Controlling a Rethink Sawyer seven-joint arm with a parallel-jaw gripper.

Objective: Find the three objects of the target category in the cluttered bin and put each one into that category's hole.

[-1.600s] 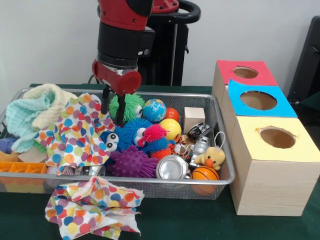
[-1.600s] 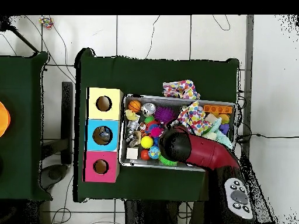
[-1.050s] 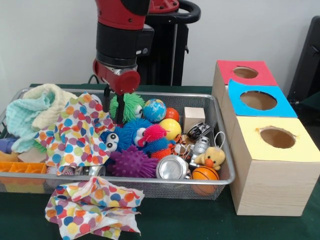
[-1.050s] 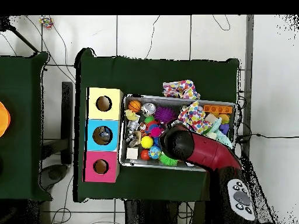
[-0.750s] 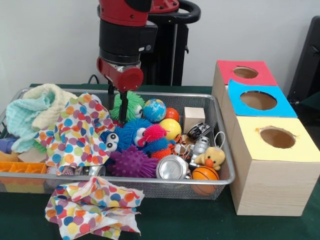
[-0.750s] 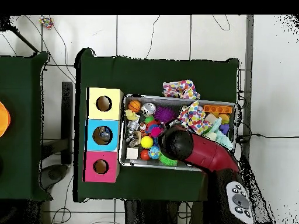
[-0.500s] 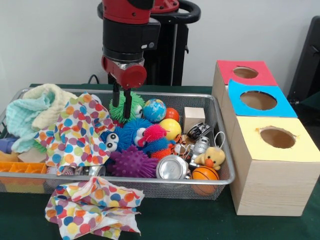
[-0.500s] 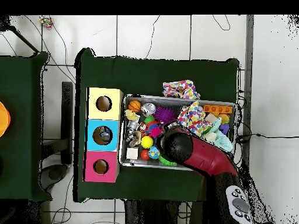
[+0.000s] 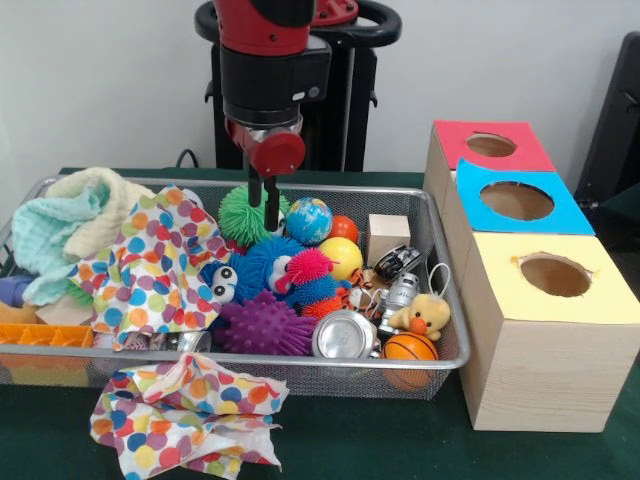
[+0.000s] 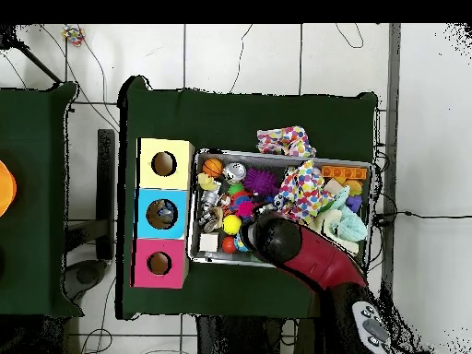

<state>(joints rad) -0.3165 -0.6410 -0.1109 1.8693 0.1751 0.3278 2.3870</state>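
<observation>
Over the wire bin (image 9: pixel 445 300), far side: arm down, hand (image 9: pixel 264 212) at the green spiky ball (image 9: pixel 243 212).
Yellow box (image 9: pixel 548 330), blue box (image 9: pixel 520 203) and red box (image 9: pixel 487 147) stand beside the bin. Polka-dot cloth (image 9: pixel 150 262) covers part of the clutter. Hand's state: open, empty.

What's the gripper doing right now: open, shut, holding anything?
Gripper: fingers above the green spiky ball, nothing visibly held; it is open.
</observation>
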